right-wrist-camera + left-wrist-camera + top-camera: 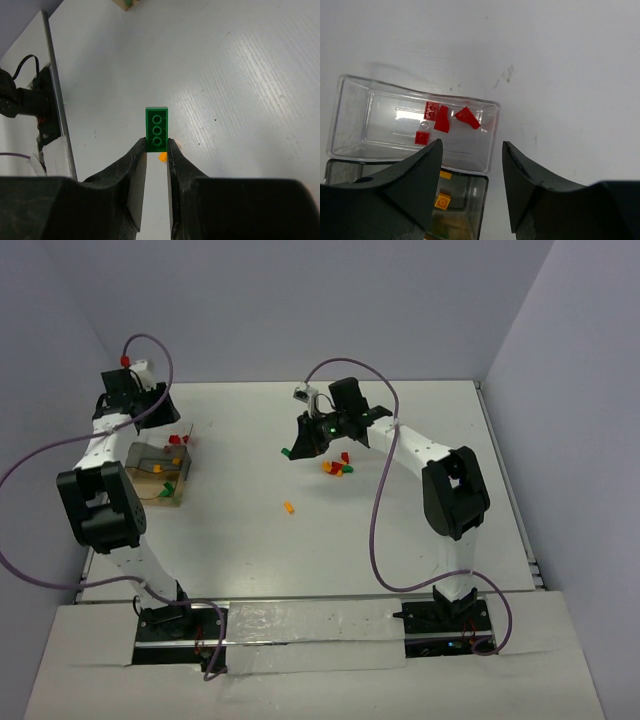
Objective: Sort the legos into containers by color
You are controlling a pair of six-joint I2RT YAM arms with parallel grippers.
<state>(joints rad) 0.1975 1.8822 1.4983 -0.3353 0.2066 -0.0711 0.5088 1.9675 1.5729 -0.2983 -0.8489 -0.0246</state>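
the left gripper (472, 145) hangs with its two black fingers spread apart and nothing between them. it sits just above a clear, shallow tray (350, 120), the far end of a row of joined trays (145, 455) at the left of the white table (400, 530). four red bricks (442, 120) lie in that tray, gathered toward its right half. the next tray (470, 195) in the row shows between the fingers, with an orange-yellow brick (442, 201) inside it; the rest of it is hidden behind the fingers.

the right gripper (156, 145) is closed on a green brick (156, 129), pinching its near end so that most of the piece sticks out past the fingertips. it is held above the table, near the center and well apart from the trays. a small pile of loose bricks (338, 467) in red, orange and green lies just beside this gripper, and a single orange brick (288, 507) lies alone nearer the arm bases.
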